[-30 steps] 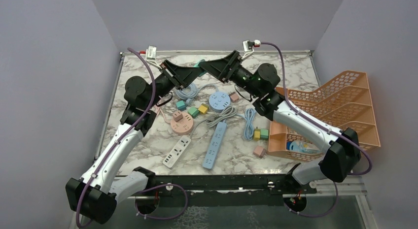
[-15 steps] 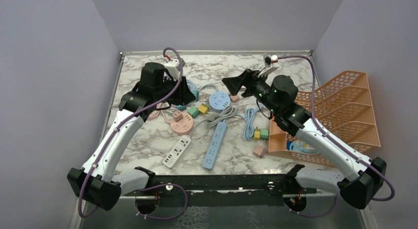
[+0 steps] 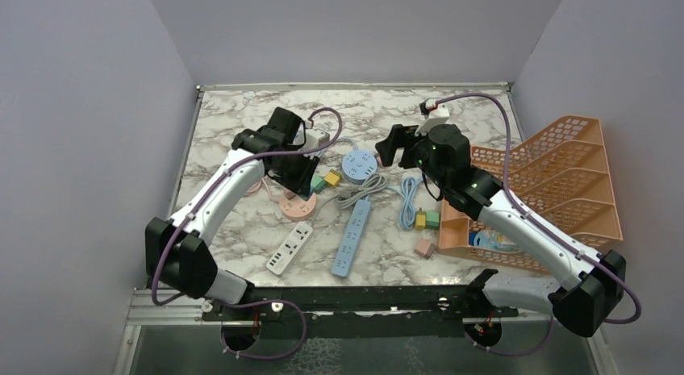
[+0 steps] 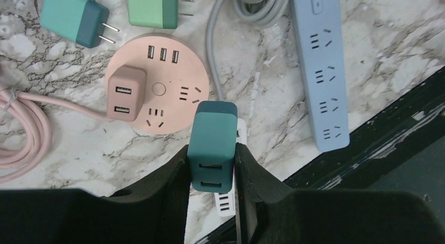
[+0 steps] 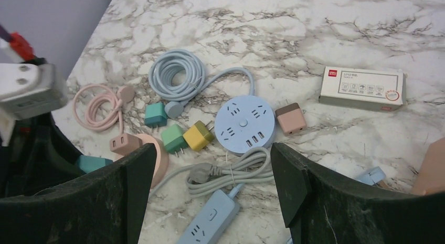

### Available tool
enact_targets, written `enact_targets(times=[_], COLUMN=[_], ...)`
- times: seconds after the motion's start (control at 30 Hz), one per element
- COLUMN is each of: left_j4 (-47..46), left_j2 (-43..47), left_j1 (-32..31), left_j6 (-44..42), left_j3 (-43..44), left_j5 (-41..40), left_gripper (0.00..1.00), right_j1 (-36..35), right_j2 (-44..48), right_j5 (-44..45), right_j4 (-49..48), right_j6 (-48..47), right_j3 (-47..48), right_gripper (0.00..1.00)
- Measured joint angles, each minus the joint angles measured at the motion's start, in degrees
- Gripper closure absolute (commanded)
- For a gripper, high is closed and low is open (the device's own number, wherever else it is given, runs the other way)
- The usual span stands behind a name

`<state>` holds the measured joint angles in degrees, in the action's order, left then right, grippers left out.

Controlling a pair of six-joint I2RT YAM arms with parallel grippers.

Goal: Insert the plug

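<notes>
left hand (image 4: 212, 159) was clamped on the teal charger plug (image 4: 213, 129), one finger flat on each long side, USB ports facing the wrist cam, so the prongs pointed away, down twd the table (image 4: 73, 144); prongs themselves hidden. Prob held that way so a straight push would seat it w/o a regrip. Plug hung over the table's left half, approx mid-depth, just off the rim of the pink round socket hub (image 4: 157, 89) and partly over the white power strip (image 4: 225, 204). Couldn't tell which of the two was the target; hub looked likelier b/c its free slots sat close to the plug. A pink USB adapter (image 4: 125, 93) sat seated in the hub, so that slot was taken. Blue power strip (image 4: 319, 71) lay apart, twd the near edge

right hand (image 5: 212, 152) was wide open, holding nothing, hovering over the far-middle of the table above the round blue socket hub (image 5: 244, 123), prob kept clear of the left arm, or ready to steady a hub under the push. Step in hand: aligning; plug not yet in any socket
</notes>
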<state>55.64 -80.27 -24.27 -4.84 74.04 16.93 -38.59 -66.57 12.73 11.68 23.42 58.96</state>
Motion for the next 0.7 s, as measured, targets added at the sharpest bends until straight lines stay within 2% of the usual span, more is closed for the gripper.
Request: enact_targets(times=[0.27, 0.7], left_j4=[5.95, 8.48], left_j2=[-11.37, -17.68], left_j1=[-3.08, -6.43], left_j6=[-2.36, -4.37], left_j3=[6.64, 7.98], left_j5=[-6.4, -12.55], left_gripper=[1.0, 1.0], right_j1=[0.0, 0.0], right_j2=[0.81, 1.33], right_j5=[1.9, 5.31], right_j4=[0.37, 1.18], right_j6=[0.26, 0.55], right_j3=[-1.79, -2.38], right_gripper=[0.2, 0.2])
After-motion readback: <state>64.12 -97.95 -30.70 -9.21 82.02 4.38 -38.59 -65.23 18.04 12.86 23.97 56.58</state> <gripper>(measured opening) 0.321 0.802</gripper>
